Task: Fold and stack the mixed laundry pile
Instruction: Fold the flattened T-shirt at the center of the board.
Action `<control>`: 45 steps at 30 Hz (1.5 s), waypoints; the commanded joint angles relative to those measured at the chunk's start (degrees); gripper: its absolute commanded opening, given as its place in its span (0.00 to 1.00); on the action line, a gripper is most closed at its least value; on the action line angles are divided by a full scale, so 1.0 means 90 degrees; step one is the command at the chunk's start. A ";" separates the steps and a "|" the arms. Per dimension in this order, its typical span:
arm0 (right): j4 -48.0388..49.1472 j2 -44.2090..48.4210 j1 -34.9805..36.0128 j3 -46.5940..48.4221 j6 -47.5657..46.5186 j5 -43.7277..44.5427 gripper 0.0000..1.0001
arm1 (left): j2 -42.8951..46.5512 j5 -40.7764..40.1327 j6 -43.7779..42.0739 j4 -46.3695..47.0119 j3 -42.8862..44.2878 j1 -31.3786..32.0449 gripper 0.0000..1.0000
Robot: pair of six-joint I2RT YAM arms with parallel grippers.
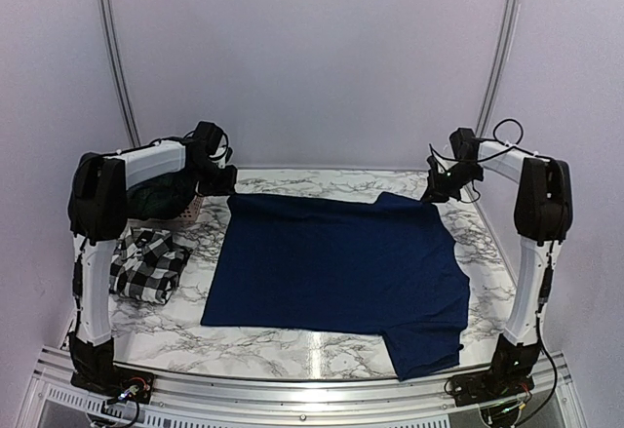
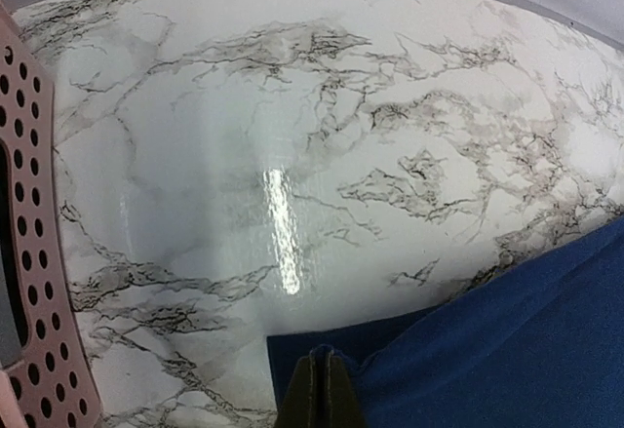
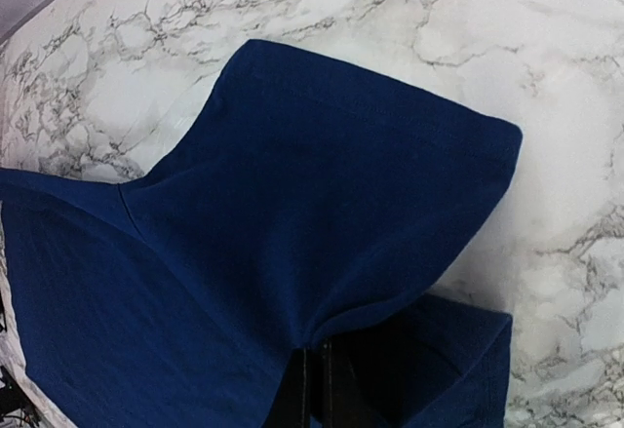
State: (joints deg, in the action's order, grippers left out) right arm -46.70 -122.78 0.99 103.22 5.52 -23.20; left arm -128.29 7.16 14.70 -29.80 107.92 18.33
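Two-handed, pinches the navy T-shirt (image 1: 331, 262) on the surface (image 1: 273, 345): left gripper (image 2: 319, 358) closed on a corner, right gripper (image 3: 314, 365) closed on a sleeve.

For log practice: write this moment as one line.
left pincer: shut on navy T-shirt | right pincer: shut on same | checked shirt: aside

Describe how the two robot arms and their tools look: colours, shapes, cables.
Both the left arm and the right arm have slim white links between bulky black joint housings. Thin black cables loop loosely around each wrist. The left tool and the right tool are black, each with two narrow, flat fingers. No markings are readable.
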 commanded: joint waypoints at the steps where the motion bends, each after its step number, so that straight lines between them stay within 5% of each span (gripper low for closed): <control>1: 0.0361 0.0716 -0.0023 -0.0754 -0.0179 -0.0101 0.00 | 0.0742 0.0138 -0.0245 0.0351 -0.0636 -0.0016 0.00; 16: 0.1016 0.2068 -0.0031 -0.3407 0.0070 0.0111 0.00 | 0.2227 -0.0061 -0.0128 0.1175 -0.3750 0.0221 0.00; 26: 0.1151 0.1879 -0.0025 -0.3991 0.0226 0.0136 0.00 | 0.1681 -0.0317 0.0045 0.1276 -0.3818 0.0269 0.00; 33: 0.0589 0.2058 -0.0236 -0.3313 0.0082 0.0348 0.31 | 0.2199 -0.0095 -0.0239 0.1143 -0.3661 0.0264 0.36; 45: 0.0670 0.1291 -0.0540 -0.1786 -0.0026 -0.0273 0.41 | 0.1869 0.0751 -0.0289 0.1259 -0.2287 0.0637 0.66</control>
State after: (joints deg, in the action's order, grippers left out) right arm -41.04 -106.74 -4.10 83.09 5.87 -22.46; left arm -108.60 10.20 12.10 -19.51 81.62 21.15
